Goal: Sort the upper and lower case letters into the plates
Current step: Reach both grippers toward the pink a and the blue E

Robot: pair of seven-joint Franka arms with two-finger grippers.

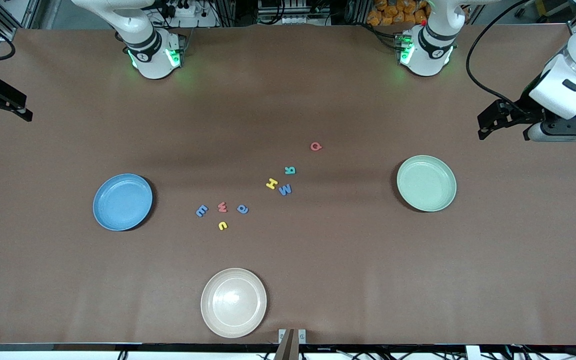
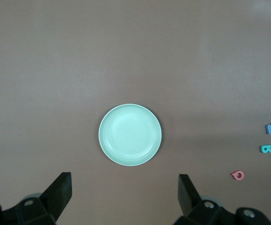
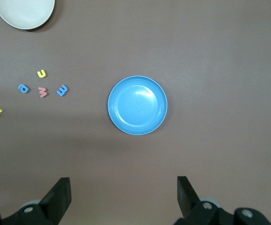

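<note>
Eight small flat foam letters (image 1: pixel 248 195) on table mid, well apart from both grippers. Left gripper (image 2: pixel 124 194) spread wide, empty, above round mint-green plate (image 2: pixel 130 135); right gripper (image 3: pixel 124 197) likewise above round blue plate (image 3: pixel 137 105).

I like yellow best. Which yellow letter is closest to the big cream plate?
The yellow u. It lies nearer the cream plate than the yellow H, which sits up beside the blue M.

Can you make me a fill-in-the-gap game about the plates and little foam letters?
1. The round blue plate holds ____ letters.
2. The tiny yellow foam letter H lies beside the blue foam letter ____.
3. The plate nearest the front camera is coloured ____.
4. The left gripper hangs open over the pale ____ green plate.

Missing words: no; M; cream; mint
</note>
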